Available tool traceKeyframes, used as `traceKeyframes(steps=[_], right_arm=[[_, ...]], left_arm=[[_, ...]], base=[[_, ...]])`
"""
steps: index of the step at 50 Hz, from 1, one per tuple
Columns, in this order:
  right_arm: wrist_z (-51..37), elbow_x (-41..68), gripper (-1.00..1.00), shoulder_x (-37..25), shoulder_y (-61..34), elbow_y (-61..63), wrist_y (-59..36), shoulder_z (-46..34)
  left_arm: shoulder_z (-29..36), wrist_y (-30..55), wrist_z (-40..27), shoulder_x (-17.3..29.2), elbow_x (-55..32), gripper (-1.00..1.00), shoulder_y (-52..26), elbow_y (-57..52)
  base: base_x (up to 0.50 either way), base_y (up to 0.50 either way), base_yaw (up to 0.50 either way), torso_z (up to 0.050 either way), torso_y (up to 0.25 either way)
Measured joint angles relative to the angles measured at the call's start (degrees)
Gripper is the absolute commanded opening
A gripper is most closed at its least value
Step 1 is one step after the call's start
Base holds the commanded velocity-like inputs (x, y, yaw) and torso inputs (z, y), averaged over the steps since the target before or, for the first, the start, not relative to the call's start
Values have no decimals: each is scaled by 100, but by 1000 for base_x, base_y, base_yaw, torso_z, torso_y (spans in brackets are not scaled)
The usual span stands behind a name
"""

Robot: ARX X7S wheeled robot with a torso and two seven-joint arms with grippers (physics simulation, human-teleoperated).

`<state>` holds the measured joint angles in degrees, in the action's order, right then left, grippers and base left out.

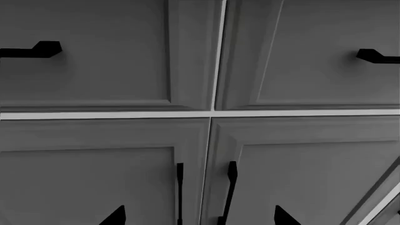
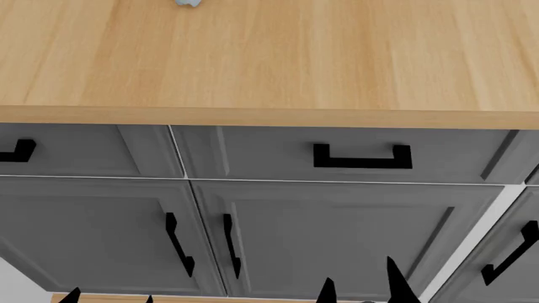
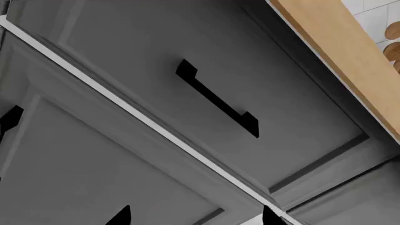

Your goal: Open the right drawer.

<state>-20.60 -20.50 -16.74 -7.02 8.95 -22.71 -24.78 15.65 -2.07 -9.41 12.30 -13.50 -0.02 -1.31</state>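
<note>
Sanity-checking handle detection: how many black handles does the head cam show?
5: right drawer handle centre, left drawer handle cut at the edge, two vertical door handles, one lower right. More may lie off-frame.

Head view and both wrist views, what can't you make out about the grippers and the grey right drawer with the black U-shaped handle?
- Grey right drawer with black handle: closed front hides its inside, every view.
- Right gripper: only black fingertips show; the head view's bottom edge cuts off the rest.
- Left gripper: likewise cut off there.
- Small pale object on the wooden countertop: cropped by the head view's top edge, too small to identify.
</note>
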Motion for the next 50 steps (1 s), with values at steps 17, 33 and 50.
traceKeyframes(steps=[17,33,50], right_arm=[[341,-2098,100,-362,-427,121,-1391,-1089],[743,-3231,100,-525,-670,13,-2023,-1751],[1674,-4460,100,-635,-1380,-512,-2445,-2481]], left_arm=[[87,98,-44,46,14,100,-17,37],[149,121,-75,86,-5,100,-21,41],[210,87,-112,124,-11,100,-20,58]], base=[[0,0,0,0,0],[0,0,0,0,0],[0,0,0,0,0]])
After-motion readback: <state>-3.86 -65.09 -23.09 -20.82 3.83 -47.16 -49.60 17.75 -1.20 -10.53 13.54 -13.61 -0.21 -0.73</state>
